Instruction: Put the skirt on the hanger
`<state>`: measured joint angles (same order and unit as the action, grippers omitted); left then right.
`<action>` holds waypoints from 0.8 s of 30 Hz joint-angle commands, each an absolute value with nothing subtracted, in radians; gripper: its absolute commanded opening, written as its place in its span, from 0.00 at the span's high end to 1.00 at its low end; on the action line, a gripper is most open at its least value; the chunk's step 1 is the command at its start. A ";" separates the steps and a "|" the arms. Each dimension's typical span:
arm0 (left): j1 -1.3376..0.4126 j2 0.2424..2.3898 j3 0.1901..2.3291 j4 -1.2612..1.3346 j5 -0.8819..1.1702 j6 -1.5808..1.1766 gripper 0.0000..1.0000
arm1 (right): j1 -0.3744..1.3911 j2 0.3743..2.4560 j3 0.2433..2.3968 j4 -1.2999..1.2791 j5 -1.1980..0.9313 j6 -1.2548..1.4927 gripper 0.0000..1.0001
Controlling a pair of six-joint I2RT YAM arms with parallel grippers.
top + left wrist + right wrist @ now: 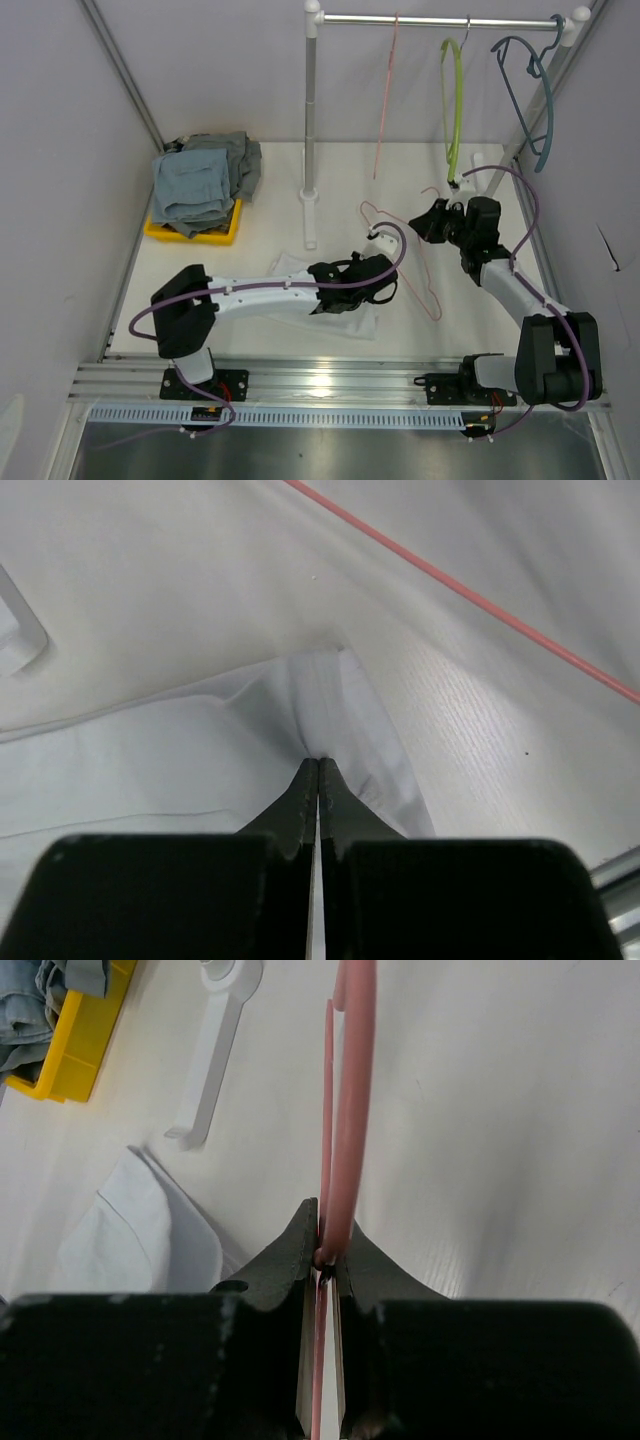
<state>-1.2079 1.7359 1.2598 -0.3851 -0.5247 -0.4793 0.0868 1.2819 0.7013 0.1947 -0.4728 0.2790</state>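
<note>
The white skirt [352, 322] lies crumpled on the table in front of the left arm. My left gripper [378, 290] is down on it, and in the left wrist view its jaws [318, 763] are shut on a fold of the skirt [200, 760]. A pink wire hanger [428, 295] is held slanted above the table to the right of the skirt. At the hanger's far end, my right gripper [425, 222] is shut on it; the right wrist view shows the hanger [347, 1110] clamped between the jaws [326, 1250]. The skirt [150, 1230] shows at the left there.
A white clothes rack [310, 120] stands at the back, its rail carrying a pink hanger [385, 100], a green one [455, 100] and a blue one [530, 90]. A yellow bin [225, 232] piled with grey-blue clothes [200, 180] sits back left. Walls close in on both sides.
</note>
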 commanded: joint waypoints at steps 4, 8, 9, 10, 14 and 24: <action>-1.210 1.614 1.190 -0.293 -0.537 -0.528 1.00 | 0.193 1.273 0.730 0.210 -0.479 0.252 1.00; -1.213 1.609 1.196 -0.295 -0.532 -0.529 1.00 | 0.291 1.282 0.736 0.209 -0.436 0.253 1.00; -1.213 1.611 1.200 -0.295 -0.532 -0.531 1.00 | 0.313 1.287 0.739 0.209 -0.430 0.253 1.00; -1.213 1.612 1.203 -0.295 -0.532 -0.531 1.00 | 0.355 1.292 0.741 0.209 -0.413 0.253 1.00; -1.219 1.624 1.221 -0.305 -0.534 -0.538 1.00 | 0.449 1.313 0.753 0.212 -0.368 0.255 1.00; -1.247 1.667 1.252 -0.299 -0.532 -0.541 1.00 | 0.517 1.396 0.765 0.238 -0.377 0.252 1.00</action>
